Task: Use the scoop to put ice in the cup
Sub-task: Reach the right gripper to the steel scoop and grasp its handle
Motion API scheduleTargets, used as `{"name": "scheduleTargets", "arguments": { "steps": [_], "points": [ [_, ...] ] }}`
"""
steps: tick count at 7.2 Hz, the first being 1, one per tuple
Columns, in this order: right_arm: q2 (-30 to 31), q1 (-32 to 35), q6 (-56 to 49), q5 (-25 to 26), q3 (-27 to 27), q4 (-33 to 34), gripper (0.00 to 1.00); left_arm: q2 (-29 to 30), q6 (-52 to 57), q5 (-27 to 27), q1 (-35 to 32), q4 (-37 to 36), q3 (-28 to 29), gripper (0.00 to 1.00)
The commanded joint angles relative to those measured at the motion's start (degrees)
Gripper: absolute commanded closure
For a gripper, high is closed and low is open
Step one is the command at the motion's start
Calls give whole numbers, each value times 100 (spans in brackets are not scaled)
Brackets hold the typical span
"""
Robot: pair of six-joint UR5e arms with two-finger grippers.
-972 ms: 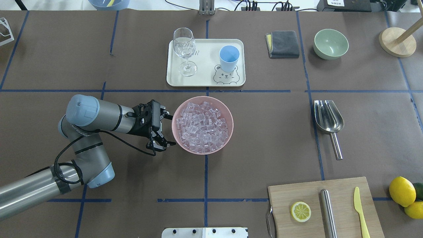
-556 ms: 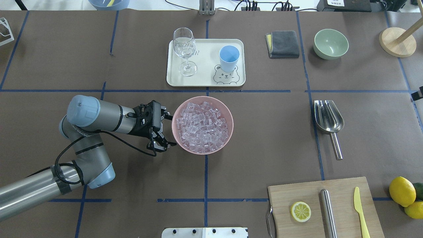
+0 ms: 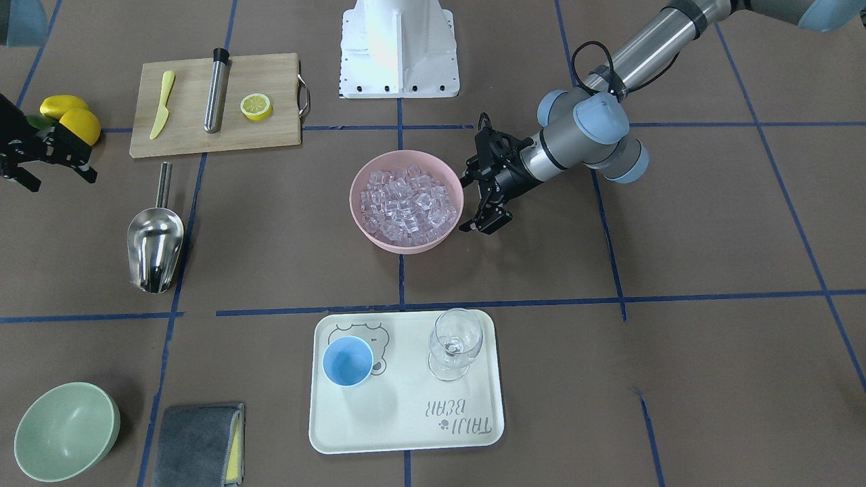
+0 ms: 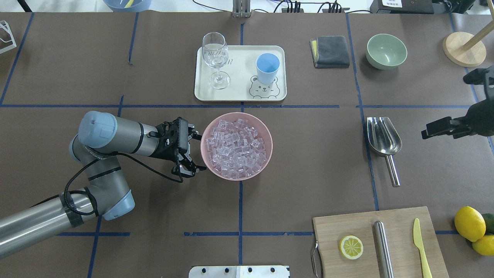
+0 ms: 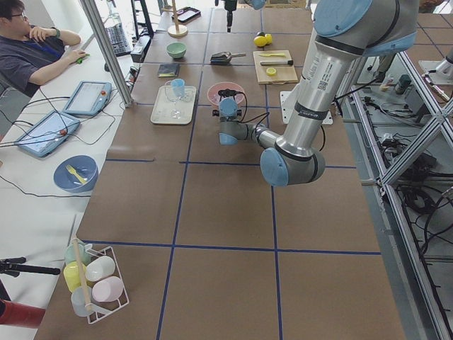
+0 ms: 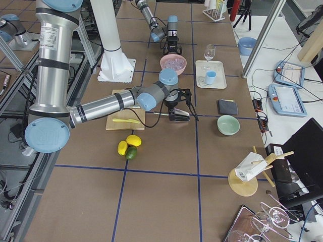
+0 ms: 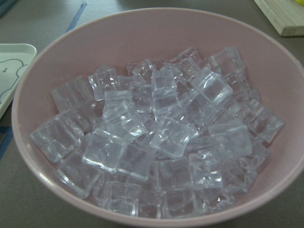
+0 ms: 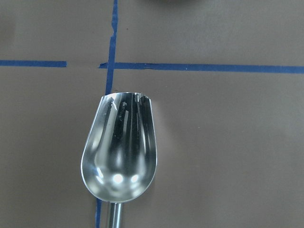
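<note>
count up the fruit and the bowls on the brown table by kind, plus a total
whole lemons: 2
lime: 1
lemon half: 1
bowls: 2
total: 6

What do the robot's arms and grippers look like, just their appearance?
Both arms are silver metal tubes linked by round joints with light-blue caps. The left arm carries a looping black cable, a black tape band and small lettering on one joint. The right arm has the same finish. The left gripper and right gripper are black, two-fingered, with angular linkage frames.
</note>
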State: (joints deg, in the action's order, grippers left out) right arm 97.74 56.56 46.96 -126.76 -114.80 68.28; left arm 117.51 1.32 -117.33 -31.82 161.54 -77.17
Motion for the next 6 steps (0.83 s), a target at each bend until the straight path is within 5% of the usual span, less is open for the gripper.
{"name": "scheduleTargets", "arguments": {
  "steps": [1,2,5,6],
  "points": [
    [17,-1063,1046,816,-60,-34,0,0,0,0,0,0,0,0],
    [-44,-1529,1339,1238,-34,-43,0,0,0,0,0,0,0,0],
    [-229,-1998,1359,1286,299,-52,1,0,0,0,0,0,0,0],
    [-255,-2008,1351,1312,335,-43,9,0,0,0,0,0,0,0]
  ]
}}
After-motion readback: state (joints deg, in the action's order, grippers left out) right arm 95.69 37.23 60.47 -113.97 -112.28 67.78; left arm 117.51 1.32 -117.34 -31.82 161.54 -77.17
